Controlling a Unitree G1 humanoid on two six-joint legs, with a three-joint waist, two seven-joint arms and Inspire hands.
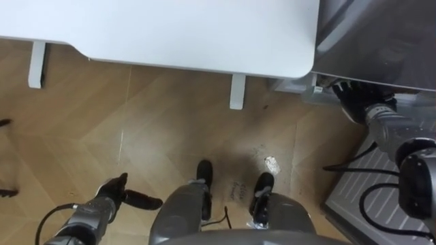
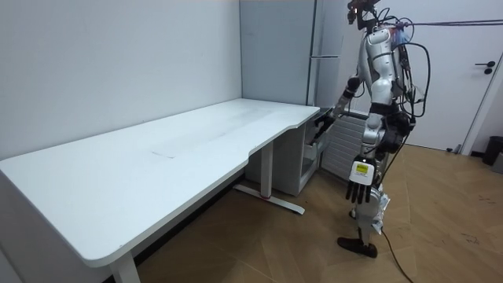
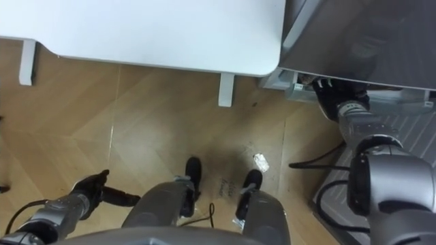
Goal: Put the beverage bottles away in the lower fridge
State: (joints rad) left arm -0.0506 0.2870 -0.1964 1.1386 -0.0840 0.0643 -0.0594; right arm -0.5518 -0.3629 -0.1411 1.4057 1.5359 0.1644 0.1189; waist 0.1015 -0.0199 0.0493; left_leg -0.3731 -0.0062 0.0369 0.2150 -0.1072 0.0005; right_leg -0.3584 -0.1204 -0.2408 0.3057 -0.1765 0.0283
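Note:
I see no drinks. The grey fridge (image 1: 381, 34) stands to my right, past the end of the white desk (image 1: 191, 27). My right hand (image 1: 351, 102) reaches out to the fridge's lower front edge, and its dark fingertips are tucked under that edge. In the room view the right hand (image 2: 322, 126) sits at the fridge's corner beside the desk's end. My left hand (image 1: 117, 194) hangs low at my side with fingers straight and holds nothing; the room view shows the left hand (image 2: 359, 189) pointing down at the floor.
A desk leg (image 1: 236, 92) stands on the wooden floor ahead of my feet. A small crumpled scrap (image 1: 272, 163) lies on the floor. A ribbed grey panel (image 1: 368, 197) lies at my right. A closed door (image 2: 487, 71) is at the room view's right.

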